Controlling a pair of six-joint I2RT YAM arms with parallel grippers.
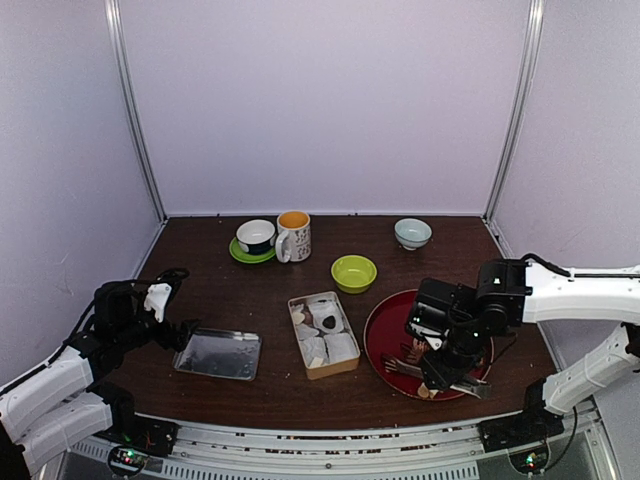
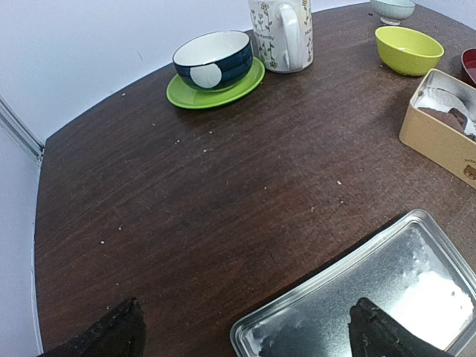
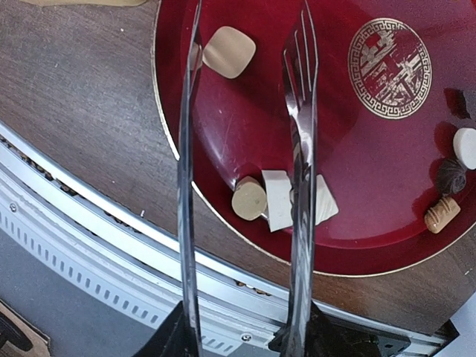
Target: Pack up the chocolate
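1. The right fingers (image 3: 172, 343) pinch the handle end of the tongs (image 3: 300, 134), whose 2 blades stand spread over the red plate (image 3: 245, 126). The long tool is probably used because the pieces are too small for the fingers themselves
2. The chocolate (image 3: 249, 199) lies loose on that plate. A round tan piece and a white slab sit under the forked blade by the rim nearest the bench (image 2: 223, 208) edge, and a tan square lies beside the plain blade. White, dark and tan pieces cluster at the right-hand rim. I cannot tell how high the blades hang above them
3. The box (image 1: 323, 335) sits just left of the plate, lined with white paper cups (image 1: 340, 346). 1 cup seems to hold something dark, so packing looks barely begun
4. The left fingers (image 2: 111, 335) are spread wide with nothing between them, low over a corner of a metal tray (image 2: 416, 282), likely parked clear of the work
5. A green bowl (image 1: 353, 272), a mug (image 1: 293, 235), a blue bowl (image 1: 256, 235) on a green saucer (image 1: 240, 254) and a pale bowl (image 1: 412, 232) stand toward the back, away from the plate-to-box path. On that path only the box wall needs clearing
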